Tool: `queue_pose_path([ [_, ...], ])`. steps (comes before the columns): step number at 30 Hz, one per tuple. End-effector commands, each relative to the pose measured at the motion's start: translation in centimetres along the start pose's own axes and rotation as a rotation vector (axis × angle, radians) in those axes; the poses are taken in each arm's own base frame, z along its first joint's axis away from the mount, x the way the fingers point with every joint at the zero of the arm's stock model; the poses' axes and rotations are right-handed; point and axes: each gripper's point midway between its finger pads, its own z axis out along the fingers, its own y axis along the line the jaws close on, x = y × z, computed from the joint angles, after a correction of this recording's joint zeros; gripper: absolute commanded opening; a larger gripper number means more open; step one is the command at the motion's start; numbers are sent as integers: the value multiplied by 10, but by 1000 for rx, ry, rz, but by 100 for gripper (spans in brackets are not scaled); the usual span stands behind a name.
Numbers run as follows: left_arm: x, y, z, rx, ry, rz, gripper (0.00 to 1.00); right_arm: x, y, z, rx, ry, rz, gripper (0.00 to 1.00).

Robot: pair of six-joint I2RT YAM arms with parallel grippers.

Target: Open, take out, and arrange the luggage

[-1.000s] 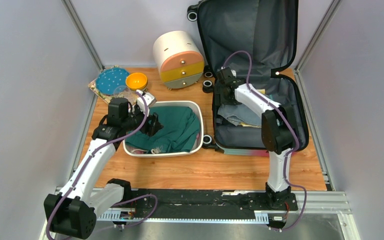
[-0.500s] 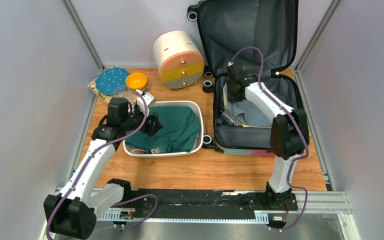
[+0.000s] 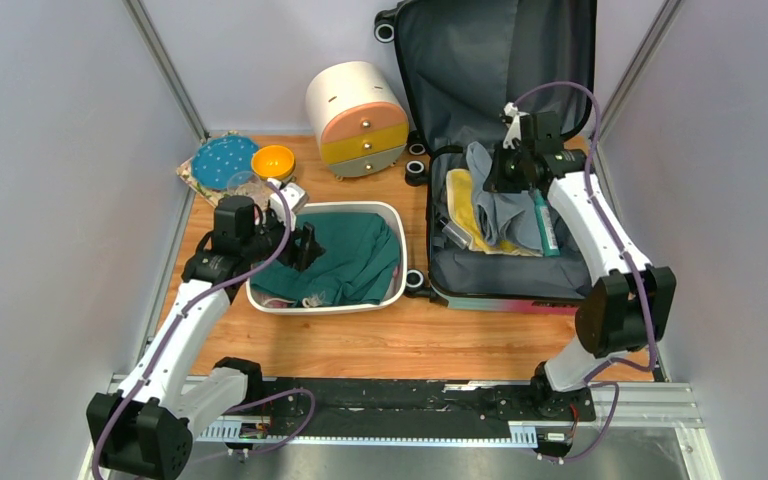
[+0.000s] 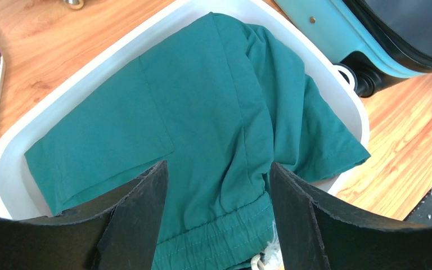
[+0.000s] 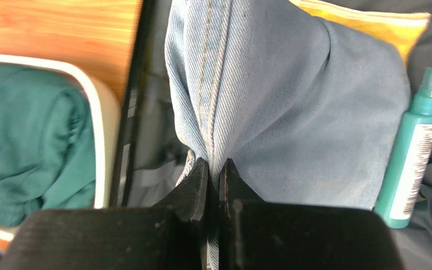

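The luggage (image 3: 480,60) lies open at the back right, its lid leaning on the wall and its dark lining showing. My right gripper (image 3: 500,178) (image 5: 214,169) hangs over the open half, shut on a fold of a blue denim garment (image 5: 292,112) (image 3: 505,212), which is pulled up. Under it lie a yellow cloth (image 3: 463,205) and a teal spray bottle (image 5: 413,157). My left gripper (image 3: 310,247) (image 4: 216,169) stands open just above a green garment (image 4: 202,101) in the white basin (image 3: 325,207).
A round cream drawer cabinet (image 3: 357,118) stands behind the basin. An orange bowl (image 3: 273,161) and a blue dotted plate (image 3: 222,160) sit at the back left. The luggage's black wheels (image 3: 415,168) face the basin. Metal frame posts line both sides.
My right gripper went from open to shut on the denim and swung right and up with it, uncovering the yellow cloth and the bottle. The left arm has not moved.
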Motion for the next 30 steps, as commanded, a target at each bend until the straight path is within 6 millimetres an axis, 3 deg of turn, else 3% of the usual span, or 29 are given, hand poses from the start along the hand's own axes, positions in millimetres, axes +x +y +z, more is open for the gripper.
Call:
queue_pose_path([
  [1,-8,20,-1,-85,1,-128,75,-28,65,-68,-258,-160,-26,0],
  [6,-2,46,-2,-135,28,-311,75,-22,93,-93,-342,-189,-5,0],
  [7,-5,53,-3,-151,10,-323,75,-18,105,-101,-392,-184,12,0],
  [14,-4,67,-6,-186,-42,-391,75,5,165,-112,-501,-150,-39,0],
  [18,0,77,-9,-212,-48,-436,75,19,198,-103,-493,-123,-106,0],
  [19,1,78,-10,-216,-49,-441,75,30,212,-98,-502,-95,-129,0],
  [21,1,83,-12,-232,-58,-458,75,31,224,-91,-470,-102,-135,0],
  [22,2,84,-13,-236,-61,-464,75,44,239,-83,-474,-72,-157,0],
  [23,2,86,-13,-241,-64,-471,75,37,247,-82,-460,-99,-159,0],
  [25,2,92,-17,-265,-72,-482,75,47,268,-71,-458,-92,-184,0],
  [27,3,97,-20,-291,-75,-498,75,34,284,-68,-454,-148,-185,0],
  [29,5,105,-25,-325,-84,-516,75,36,302,-52,-459,-148,-188,0],
  [30,7,106,-26,-328,-87,-533,75,27,314,-55,-479,-169,-183,0],
])
